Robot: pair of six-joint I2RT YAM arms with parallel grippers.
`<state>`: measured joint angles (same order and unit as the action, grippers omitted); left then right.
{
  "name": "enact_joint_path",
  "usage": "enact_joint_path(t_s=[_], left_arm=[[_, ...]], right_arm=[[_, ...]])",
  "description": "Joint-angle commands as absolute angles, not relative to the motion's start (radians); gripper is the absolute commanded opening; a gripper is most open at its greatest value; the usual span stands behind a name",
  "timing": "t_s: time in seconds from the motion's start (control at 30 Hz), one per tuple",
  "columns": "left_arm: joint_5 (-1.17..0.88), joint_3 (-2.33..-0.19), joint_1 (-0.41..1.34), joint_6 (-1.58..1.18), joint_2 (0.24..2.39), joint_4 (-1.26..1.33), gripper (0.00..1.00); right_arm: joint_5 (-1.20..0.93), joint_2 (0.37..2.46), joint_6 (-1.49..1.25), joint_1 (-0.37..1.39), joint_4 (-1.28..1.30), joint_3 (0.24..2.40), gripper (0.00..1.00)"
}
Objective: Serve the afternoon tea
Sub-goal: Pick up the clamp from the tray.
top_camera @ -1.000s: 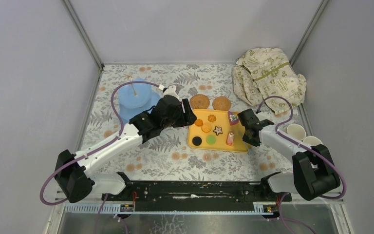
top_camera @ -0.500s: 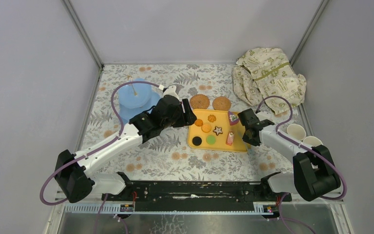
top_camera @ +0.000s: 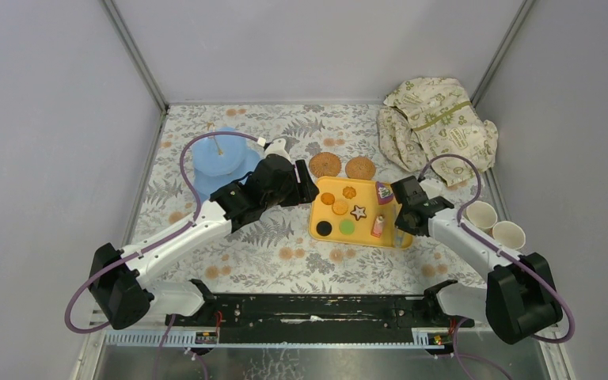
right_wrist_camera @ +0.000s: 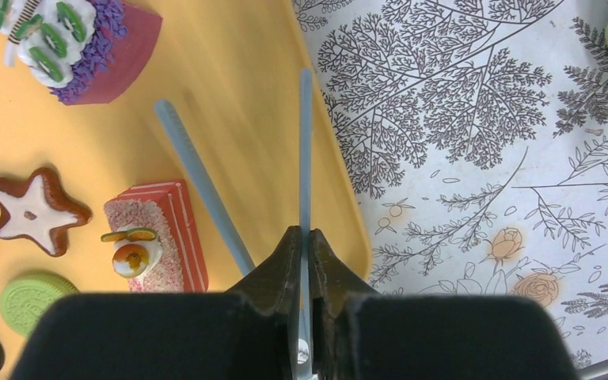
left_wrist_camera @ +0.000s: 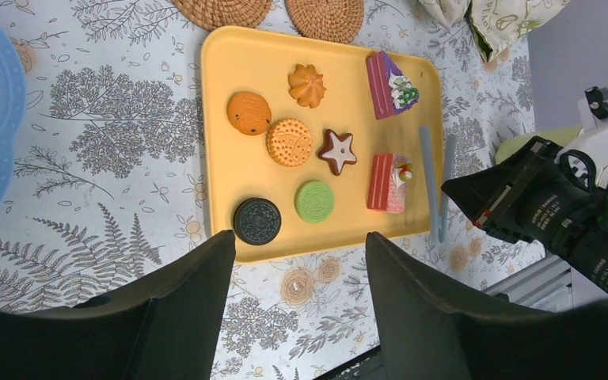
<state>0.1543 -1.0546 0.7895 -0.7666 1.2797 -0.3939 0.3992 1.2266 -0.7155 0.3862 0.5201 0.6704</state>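
The right arm has swung outward to the right, and the yellow tray [top_camera: 356,241] has slid a little right and nearer with it. The right fingers [right_wrist_camera: 279,273] are now pressed together on one blade of the pale-blue tongs [right_wrist_camera: 199,188], at the tray's right edge; the other blade lies free on the tray, angling off to the left. The left fingers [left_wrist_camera: 190,305] are spread wide with nothing between them, hovering above the tabletop [top_camera: 269,245] just left of the tray.

The toy pastries and biscuits [left_wrist_camera: 289,142] all lie on the tray: round biscuits and a star in the middle, two cake slices toward the right. Two woven coasters [top_camera: 324,165] sit side by side just beyond the tray's far edge. The light-blue stand [top_camera: 220,158] is at the far left, well apart from the tray. Two pale cups [top_camera: 481,214] stand upright near the right wall, beside the right arm. A crumpled cloth [top_camera: 435,127] fills the far right corner.
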Motion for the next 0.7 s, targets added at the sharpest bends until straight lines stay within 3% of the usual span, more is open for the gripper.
enact_joint_path(t_s=[0.0, 0.2, 0.67], left_arm=[[0.179, -1.095, 0.782, -0.753, 1.276, -0.374, 0.69], [0.188, -1.108, 0.783, -0.752, 1.275, -0.377, 0.69], [0.202, -1.120, 0.782, -0.737, 1.250, -0.380, 0.69]], right_arm=[[0.418, 1.165, -0.709, 0.403, 0.568, 0.722, 0.07], [0.430, 1.100, -0.731, 0.460, 0.632, 0.755, 0.06], [0.551, 1.128, -1.045, 0.781, 0.714, 0.762, 0.07]])
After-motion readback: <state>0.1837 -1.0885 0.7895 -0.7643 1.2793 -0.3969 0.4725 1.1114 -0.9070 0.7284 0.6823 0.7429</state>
